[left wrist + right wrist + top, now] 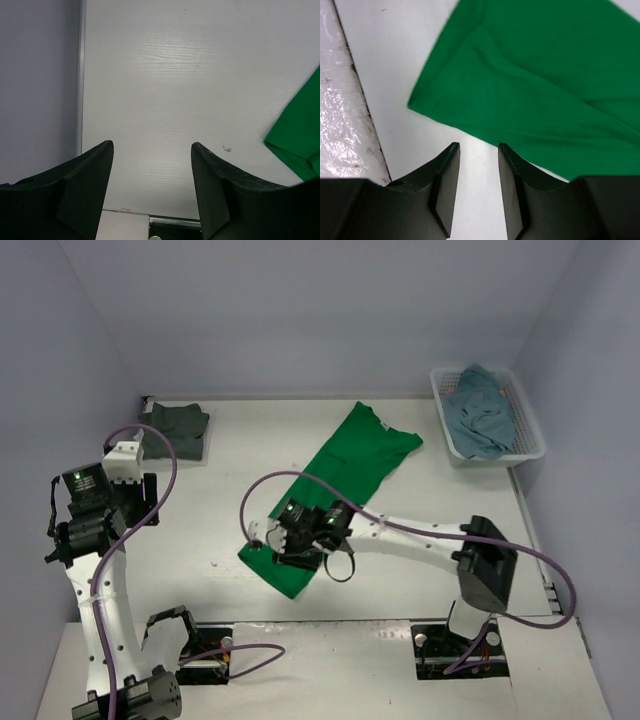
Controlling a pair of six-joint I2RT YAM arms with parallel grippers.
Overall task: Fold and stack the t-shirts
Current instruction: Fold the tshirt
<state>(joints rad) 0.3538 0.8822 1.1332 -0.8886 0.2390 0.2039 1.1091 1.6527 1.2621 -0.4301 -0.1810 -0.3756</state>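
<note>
The bright green cloth t-shirt (345, 480) lies as a long folded strip in the middle of the white surface (220, 510), with the right gripper (478, 150) open and empty just by its near end. The left gripper (152, 147) is open and empty too. The shirt looks soft, light and floppy, so I would pinch both layers at a near corner

The right arm (420, 532) covers part of the bright green t-shirt (360, 455) near its front end in the top view. Both wrist views cut this shirt off at the frame edge.
</note>
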